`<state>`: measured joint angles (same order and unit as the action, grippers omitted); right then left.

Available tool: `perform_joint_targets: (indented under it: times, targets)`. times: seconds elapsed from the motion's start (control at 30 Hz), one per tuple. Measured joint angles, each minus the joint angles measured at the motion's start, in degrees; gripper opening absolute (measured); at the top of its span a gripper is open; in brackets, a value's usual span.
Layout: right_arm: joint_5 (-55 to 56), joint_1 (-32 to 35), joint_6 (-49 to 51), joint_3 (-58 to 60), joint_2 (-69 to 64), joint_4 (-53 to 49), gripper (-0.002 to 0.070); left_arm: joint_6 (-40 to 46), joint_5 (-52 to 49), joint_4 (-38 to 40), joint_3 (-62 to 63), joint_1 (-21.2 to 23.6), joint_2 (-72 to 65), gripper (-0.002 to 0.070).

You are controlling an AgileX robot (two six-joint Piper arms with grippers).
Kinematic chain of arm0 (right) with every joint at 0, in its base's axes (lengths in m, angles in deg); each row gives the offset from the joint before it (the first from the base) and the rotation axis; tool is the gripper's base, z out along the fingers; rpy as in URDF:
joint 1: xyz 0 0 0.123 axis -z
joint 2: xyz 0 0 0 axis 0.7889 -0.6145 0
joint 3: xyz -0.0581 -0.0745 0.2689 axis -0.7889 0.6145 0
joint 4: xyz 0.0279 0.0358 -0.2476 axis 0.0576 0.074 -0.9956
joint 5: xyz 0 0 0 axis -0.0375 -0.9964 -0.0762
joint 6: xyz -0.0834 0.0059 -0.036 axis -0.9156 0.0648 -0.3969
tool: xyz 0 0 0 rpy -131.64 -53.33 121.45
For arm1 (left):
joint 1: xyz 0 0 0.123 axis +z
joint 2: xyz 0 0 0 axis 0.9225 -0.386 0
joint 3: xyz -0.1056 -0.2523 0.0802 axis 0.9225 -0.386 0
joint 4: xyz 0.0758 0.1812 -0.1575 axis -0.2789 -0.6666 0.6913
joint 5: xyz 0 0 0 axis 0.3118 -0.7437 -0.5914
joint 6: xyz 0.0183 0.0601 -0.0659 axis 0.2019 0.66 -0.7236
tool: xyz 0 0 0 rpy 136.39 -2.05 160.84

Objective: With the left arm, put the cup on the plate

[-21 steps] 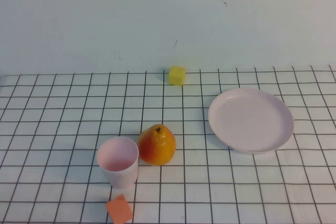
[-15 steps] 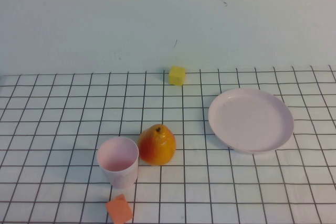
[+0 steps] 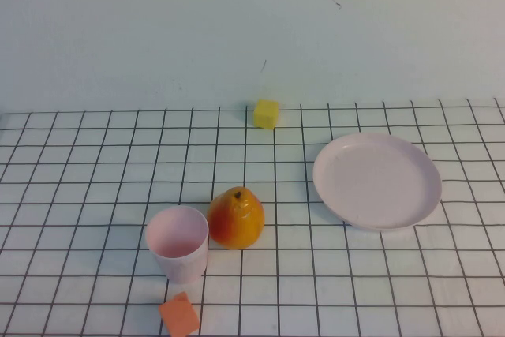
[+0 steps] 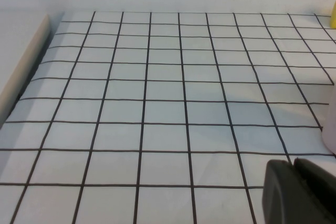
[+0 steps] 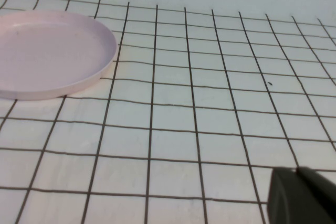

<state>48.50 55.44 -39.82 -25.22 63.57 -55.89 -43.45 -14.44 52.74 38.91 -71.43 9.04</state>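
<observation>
Pale pink cup point(image 3: 177, 243), handleless and slightly tapered, upright at lower left of the high view, mouth open (inside bare), just beside an orange-yellow pear point(image 3: 236, 218). Pink plate point(image 3: 377, 180) well apart at right centre, on gridded counter point(image 3: 79, 163). Left pincer point(image 4: 299, 192) low over bare counter, fingers pressed together. Right pincer point(image 5: 302, 195) near the plate, shut on nothing.

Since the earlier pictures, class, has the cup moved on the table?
No. The cup stands in the same grid squares beside the pear, with the orange block just in front. Neither tool shows in the high view.
</observation>
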Motion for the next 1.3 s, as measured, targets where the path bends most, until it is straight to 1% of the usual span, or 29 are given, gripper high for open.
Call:
perform_joint_targets:
  times: [0.6,0.7,0.93,1.03,1.23,1.3]
  targets:
    - [0.0,0.0,0.0,0.0,0.0,0.0,-0.0002,0.0,1.0,-0.1,0.0,-0.1,0.0,-0.0002]
    - [0.0,0.0,0.0,0.0,0.0,0.0,-0.0002,0.4,5.6,-1.3,-0.4,-0.1,0.0,-0.0002]
    - [0.0,0.0,0.0,0.0,0.0,0.0,-0.0002,0.4,26.5,-2.2,-0.4,-0.1,0.0,-0.0002]
    - [0.0,0.0,0.0,0.0,0.0,0.0,-0.0002,0.4,32.1,-2.2,-0.4,-0.1,0.0,-0.0002]
    - [0.0,0.0,0.0,0.0,0.0,0.0,-0.0002,0.4,33.9,-2.2,-0.4,-0.1,0.0,-0.0002]
    - [0.0,0.0,0.0,0.0,0.0,0.0,-0.0002,1.7,33.9,-2.2,-0.4,-0.1,0.0,-0.0002]
